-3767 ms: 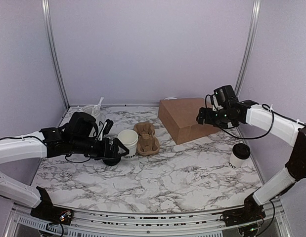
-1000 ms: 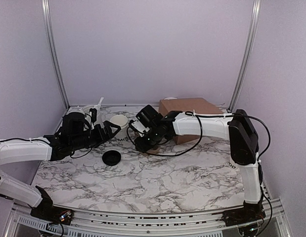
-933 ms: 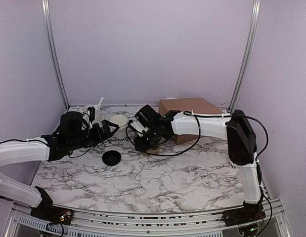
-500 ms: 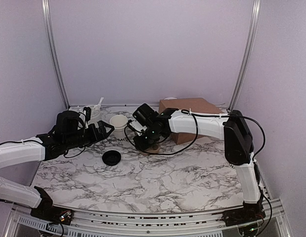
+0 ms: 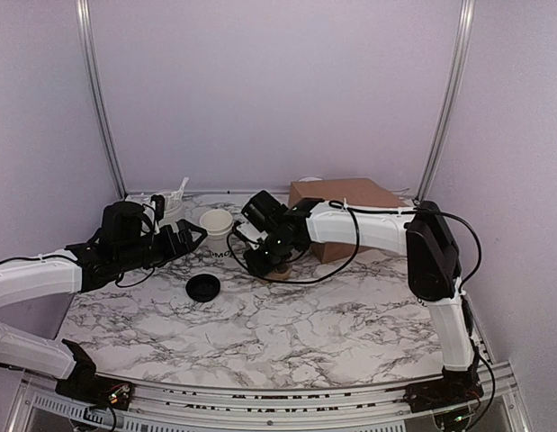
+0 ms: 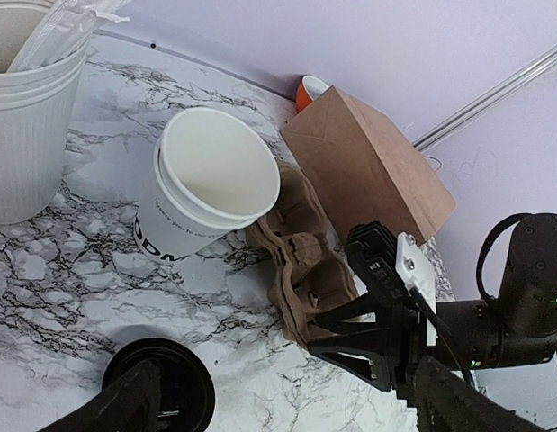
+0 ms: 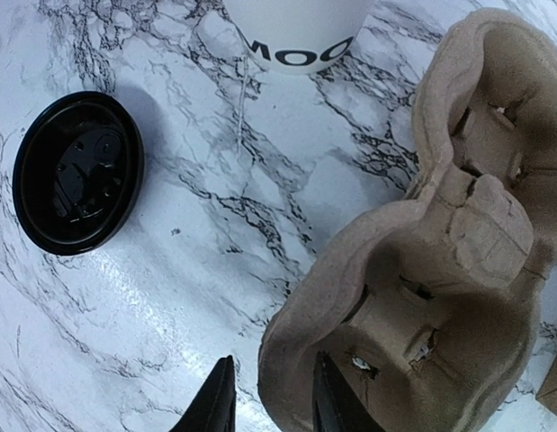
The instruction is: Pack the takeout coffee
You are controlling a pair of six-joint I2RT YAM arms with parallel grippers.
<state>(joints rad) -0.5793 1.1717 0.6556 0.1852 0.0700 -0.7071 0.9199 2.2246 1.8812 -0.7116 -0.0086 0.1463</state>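
Observation:
The takeout coffee cup (image 5: 216,229) (image 6: 206,193) (image 7: 296,27), white paper with dark lettering, stands open at the back left. Its black lid (image 5: 203,288) (image 6: 161,396) (image 7: 77,171) lies apart on the marble, nearer the front. My left gripper (image 5: 193,236) (image 6: 287,364) hovers wide open just left of the cup, holding nothing. The brown pulp cup carrier (image 5: 282,266) (image 6: 305,270) (image 7: 440,270) lies right of the cup. My right gripper (image 5: 265,261) (image 7: 272,360) is closing on its near rim, one finger outside and one inside a well.
A brown paper bag (image 5: 345,216) (image 6: 368,171) lies at the back right behind the carrier, with something orange (image 6: 309,90) behind it. A white ribbed tumbler of plastic cutlery (image 5: 168,205) (image 6: 26,135) stands in the back left corner. Booth walls close in both sides and the rear.
The right arm swung from above the bag to the carrier, and its fingers narrowed onto the rim in the last second. My left arm drew back a little leftward, away from the cup.

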